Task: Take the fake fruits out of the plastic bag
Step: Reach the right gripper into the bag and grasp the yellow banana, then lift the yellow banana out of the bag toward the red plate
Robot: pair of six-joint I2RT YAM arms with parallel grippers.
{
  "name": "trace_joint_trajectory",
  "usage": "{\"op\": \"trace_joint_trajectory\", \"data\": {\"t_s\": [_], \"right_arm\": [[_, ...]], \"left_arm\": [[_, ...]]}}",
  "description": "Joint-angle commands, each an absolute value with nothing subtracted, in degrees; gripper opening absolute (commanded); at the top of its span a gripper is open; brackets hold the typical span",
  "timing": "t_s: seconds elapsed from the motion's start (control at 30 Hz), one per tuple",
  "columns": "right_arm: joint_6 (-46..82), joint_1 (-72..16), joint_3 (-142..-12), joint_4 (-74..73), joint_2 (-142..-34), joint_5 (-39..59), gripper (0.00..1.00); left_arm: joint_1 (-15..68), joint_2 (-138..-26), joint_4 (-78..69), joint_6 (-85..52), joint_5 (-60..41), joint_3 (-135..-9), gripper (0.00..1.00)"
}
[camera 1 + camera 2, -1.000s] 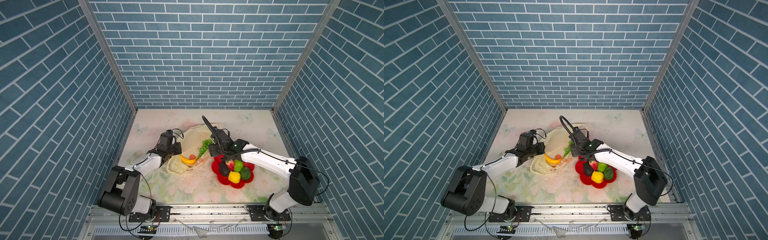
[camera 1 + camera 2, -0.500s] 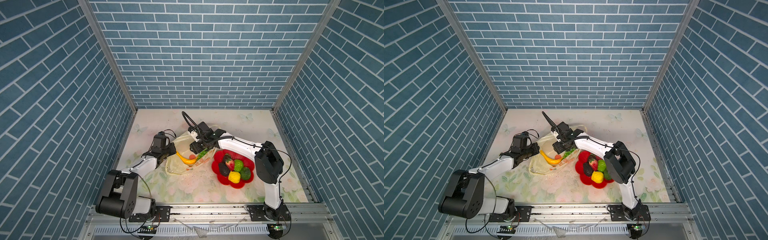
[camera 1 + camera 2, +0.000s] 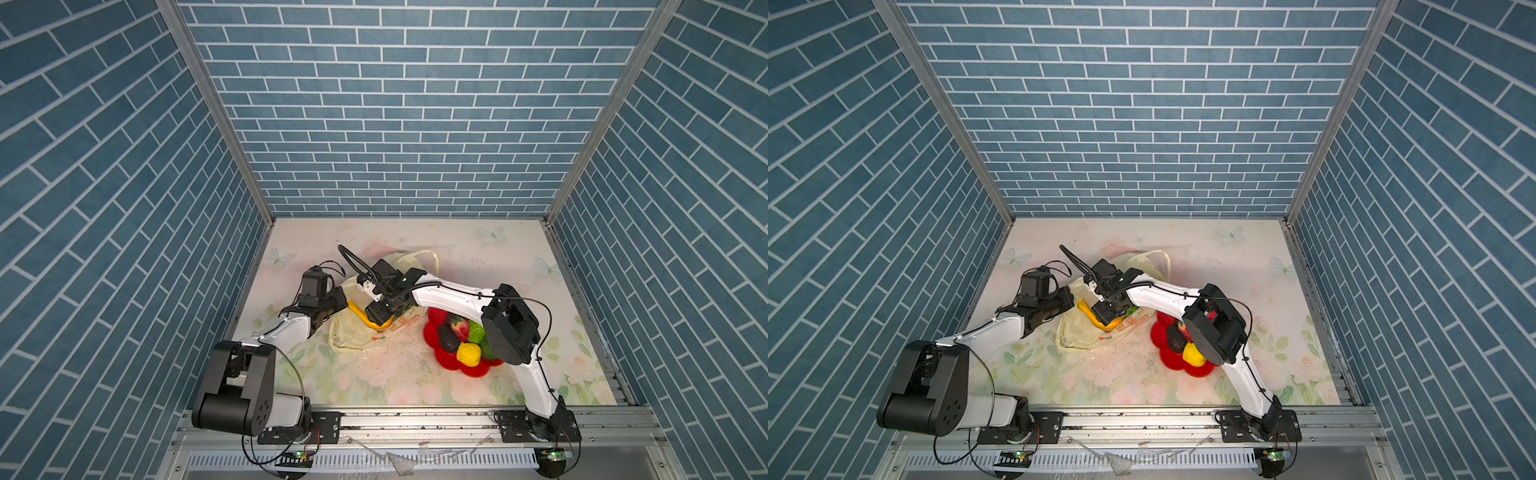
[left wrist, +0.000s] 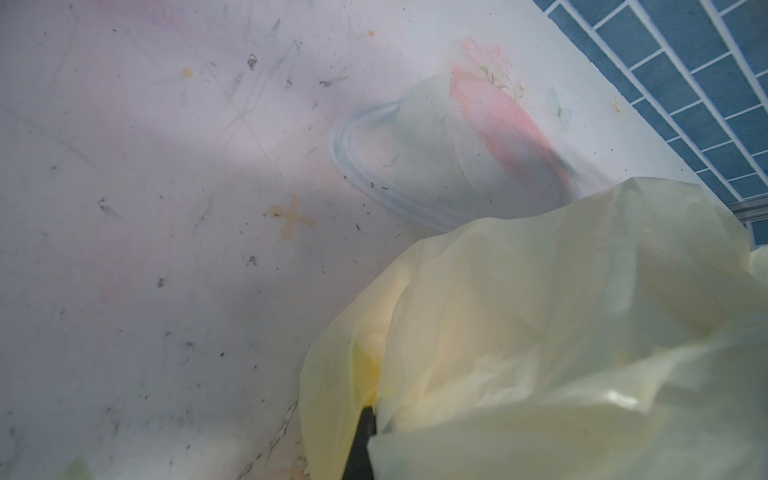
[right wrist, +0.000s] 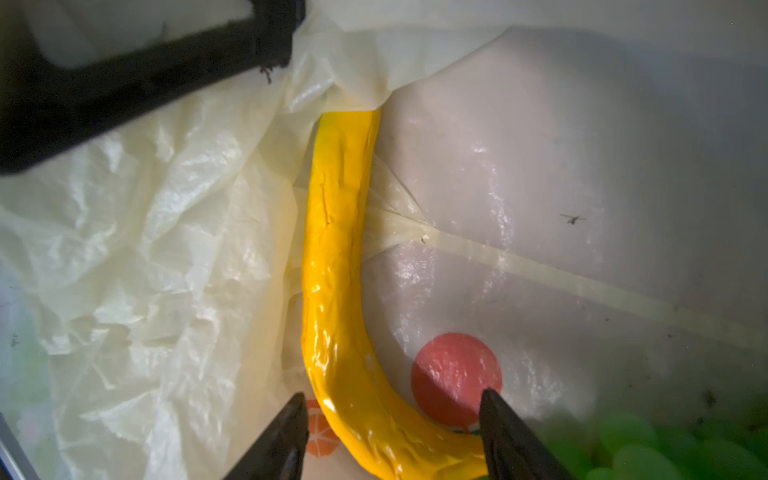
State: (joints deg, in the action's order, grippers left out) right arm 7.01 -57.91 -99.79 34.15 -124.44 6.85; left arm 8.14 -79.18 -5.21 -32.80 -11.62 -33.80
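right pincer (image 5: 392,397): jaws apart, long yellow plastic banana (image 5: 336,249) between them, inside pale-yellow crinkly plastic bag (image 5: 145,249) | left pincer (image 3: 344,300): clamped on bag rim | risk: closing may nip film beneath tips, dragging bag along

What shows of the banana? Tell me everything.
The banana is long, curved, glossy yellow plastic, faintly creased. It lies flat inside the plastic bag, one end tucked under a fold of film. The right claw, open, straddles its curved end, near a red print and green grapes.
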Motion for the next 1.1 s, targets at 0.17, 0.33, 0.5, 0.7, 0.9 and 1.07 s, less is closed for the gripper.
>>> {"op": "trace_joint_trajectory", "data": {"t_s": [0.17, 0.33, 0.5, 0.7, 0.9, 1.07], "right_arm": [[2.9, -59.7, -104.4, 36.9, -128.6, 5.9, 0.68], [3.0, -59.8, -106.3, 38.0, -130.9, 2.8, 0.69], [3.7, -59.8, -106.2, 37.0, -131.4, -1.9, 0.62], [4.1, -59.4, -105.3, 35.3, -130.3, -4.0, 0.48], [4.1, -58.7, -103.9, 34.3, -129.6, -2.2, 0.37], [3.0, -58.7, -97.4, 29.2, -123.9, -0.9, 0.37]], "left_arm": [[7.6, -79.0, -6.8, -33.1, -11.7, -32.5, 0.0], [7.6, -79.3, -7.1, -33.1, -12.0, -32.5, 0.0], [7.6, -79.4, -7.1, -33.2, -12.0, -32.5, 0.0], [7.6, -79.1, -7.0, -33.2, -12.0, -32.5, 0.0], [7.5, -78.4, -6.3, -33.0, -11.0, -32.4, 0.0], [7.1, -78.6, -6.3, -33.1, -11.1, -32.3, 0.0]]}}
